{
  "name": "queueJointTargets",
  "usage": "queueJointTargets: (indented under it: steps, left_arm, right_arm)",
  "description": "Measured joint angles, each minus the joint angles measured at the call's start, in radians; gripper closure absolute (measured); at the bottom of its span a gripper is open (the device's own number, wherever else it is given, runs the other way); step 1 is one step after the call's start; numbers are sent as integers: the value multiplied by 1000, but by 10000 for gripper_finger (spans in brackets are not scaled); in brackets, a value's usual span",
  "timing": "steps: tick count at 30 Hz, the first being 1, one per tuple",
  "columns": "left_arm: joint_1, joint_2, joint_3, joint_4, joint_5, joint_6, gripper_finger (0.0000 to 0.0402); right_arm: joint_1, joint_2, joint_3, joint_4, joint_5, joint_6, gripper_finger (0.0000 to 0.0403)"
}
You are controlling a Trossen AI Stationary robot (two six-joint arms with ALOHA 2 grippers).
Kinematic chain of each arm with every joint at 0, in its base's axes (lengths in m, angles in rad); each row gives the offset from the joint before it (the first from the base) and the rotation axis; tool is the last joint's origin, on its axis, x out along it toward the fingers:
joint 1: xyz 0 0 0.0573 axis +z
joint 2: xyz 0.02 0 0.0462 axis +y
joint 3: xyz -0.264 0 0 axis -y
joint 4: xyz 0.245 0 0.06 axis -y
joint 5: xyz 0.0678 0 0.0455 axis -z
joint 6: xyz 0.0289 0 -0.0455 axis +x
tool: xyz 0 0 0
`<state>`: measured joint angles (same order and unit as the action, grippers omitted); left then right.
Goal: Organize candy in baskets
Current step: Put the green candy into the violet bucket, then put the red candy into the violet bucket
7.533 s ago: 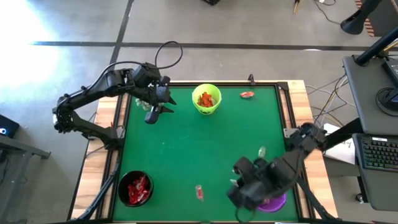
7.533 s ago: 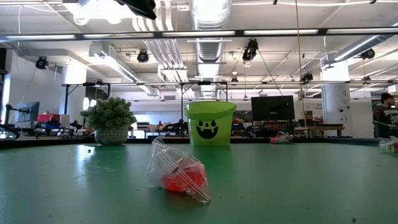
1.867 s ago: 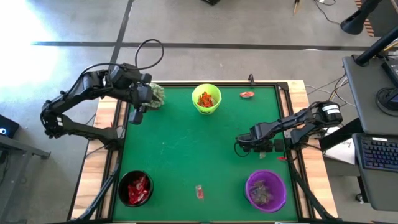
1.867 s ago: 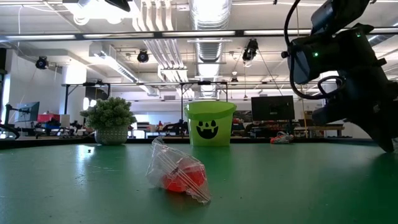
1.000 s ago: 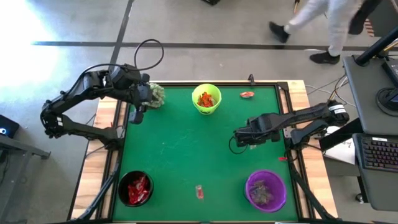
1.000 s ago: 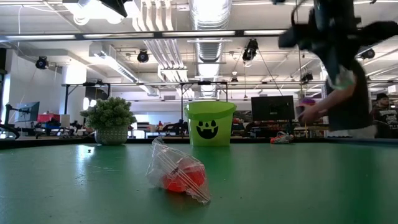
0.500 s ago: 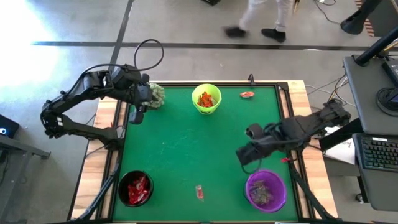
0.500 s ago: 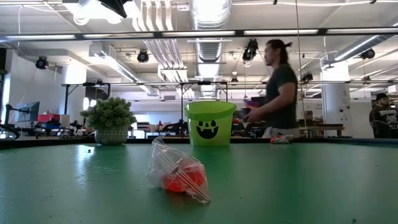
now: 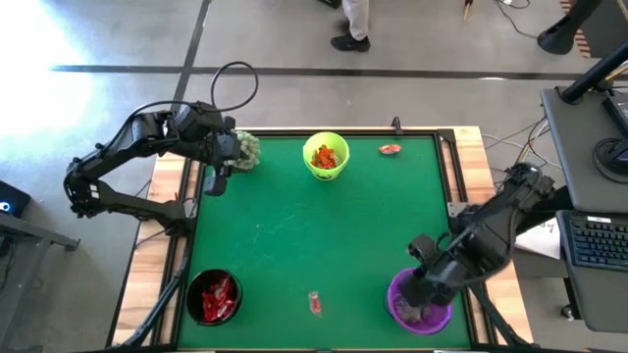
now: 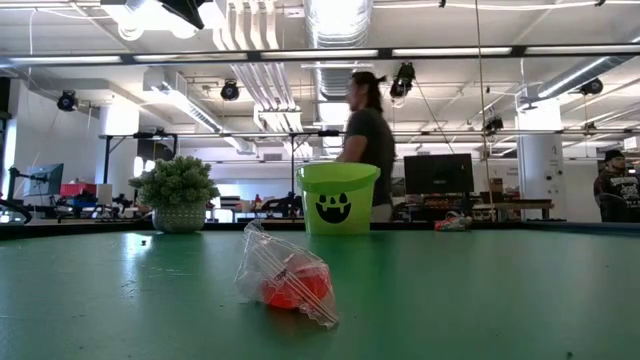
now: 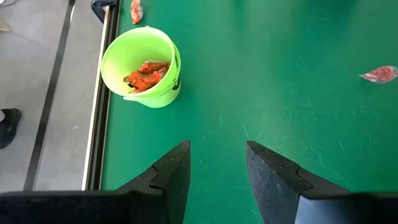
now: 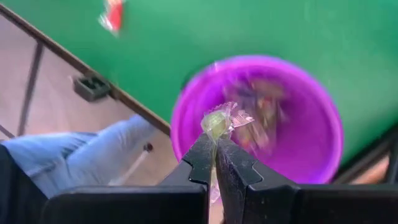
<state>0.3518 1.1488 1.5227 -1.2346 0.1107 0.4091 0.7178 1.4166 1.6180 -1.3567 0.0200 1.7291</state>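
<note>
My right gripper (image 9: pixel 420 292) hangs over the purple basket (image 9: pixel 438 321) at the table's near right, shut on a pale green wrapped candy (image 12: pixel 217 122). The purple basket (image 12: pixel 186 118) holds several pale candies. A lime green basket (image 9: pixel 326 157) with orange and red candies stands at the far middle. A black basket (image 9: pixel 214 297) with red candies stands at the near left. One red candy (image 9: pixel 315 302) lies near the front edge and another (image 9: pixel 390 149) at the far right. My left gripper (image 11: pixel 217 155) waits open at the far left, by the plant (image 9: pixel 245 149). My right gripper pinches the pale green candy by its crinkly wrapper (image 12: pixel 216 134) between its two fingertips. The sweet itself stands out past the tips. The fingers point steeply down from above. The candy is lifted clear, over the purple basket's opening.
The spiky plant (image 10: pixel 178 192) stands at the far left corner. The red candy (image 10: pixel 288 277) lies close to the low camera, with the lime basket (image 10: pixel 338 198) behind it. A person (image 10: pixel 370 140) walks past beyond the far edge. Bare green mat fills the table's middle.
My right gripper has swung from the table's right middle toward the near edge and sunk a little, rolling as it went, and now hangs over the purple basket, still shut. A person has walked from right to left beyond the far edge.
</note>
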Motion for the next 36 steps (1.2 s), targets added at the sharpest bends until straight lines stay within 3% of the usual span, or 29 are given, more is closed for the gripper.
queueJointTargets:
  steps: [12,20,25,31,36]
  left_arm:
    - [0,0,0,7,-9,-41,264]
    - [0,18,0,8,-196,-135,264]
    - [0,56,0,8,-199,-157,264]
    - [0,116,0,3,-199,-192,264]
    - [0,150,0,2,-198,-231,264]
  right_arm:
    - [74,65,-2,0,-28,-9,394]
    - [74,151,-2,0,-44,-107,392]
    - [74,210,-2,-6,-47,-232,373]
    - [72,272,-3,-10,-42,-185,371]
    - [81,304,-3,-35,-65,-259,354]
